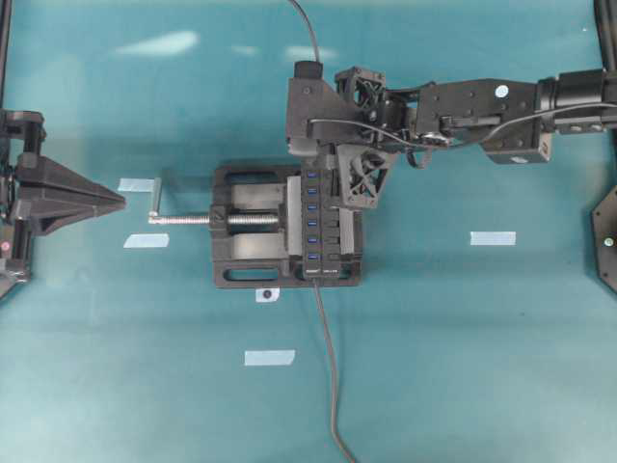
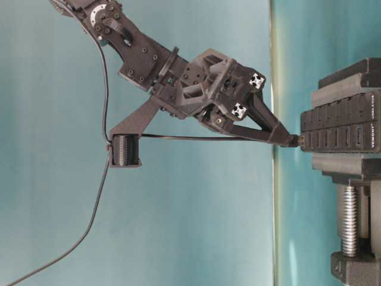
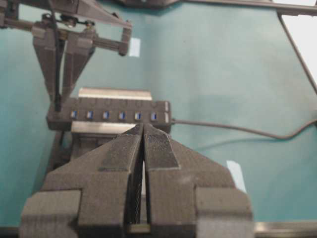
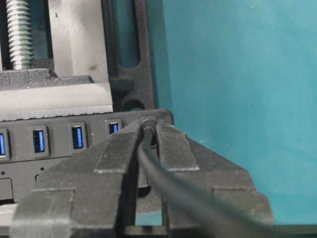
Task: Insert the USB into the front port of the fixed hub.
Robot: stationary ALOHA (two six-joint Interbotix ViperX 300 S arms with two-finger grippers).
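Observation:
The fixed hub (image 1: pixel 314 230) is a long black bar with a row of blue slots, clamped in a black vise (image 1: pixel 241 262). My right gripper (image 4: pixel 147 127) is shut on the USB (image 4: pixel 148 131), a small black plug, at the hub's (image 4: pixel 59 144) end slot. In the table-level view the plug (image 2: pixel 296 140) touches the hub's face (image 2: pixel 339 128); how deep it sits is hidden. Its thin cable (image 2: pixel 178 137) trails off over the far table edge. My left gripper (image 1: pixel 120 200) rests far to the left, shut and holding nothing (image 3: pixel 143 128).
The vise's silver screw and handle (image 1: pixel 156 198) point left toward my left gripper. The hub's own dark cable (image 1: pixel 328 367) runs to the near table edge. Pale tape patches (image 1: pixel 493 237) (image 1: pixel 269 357) lie on the teal table.

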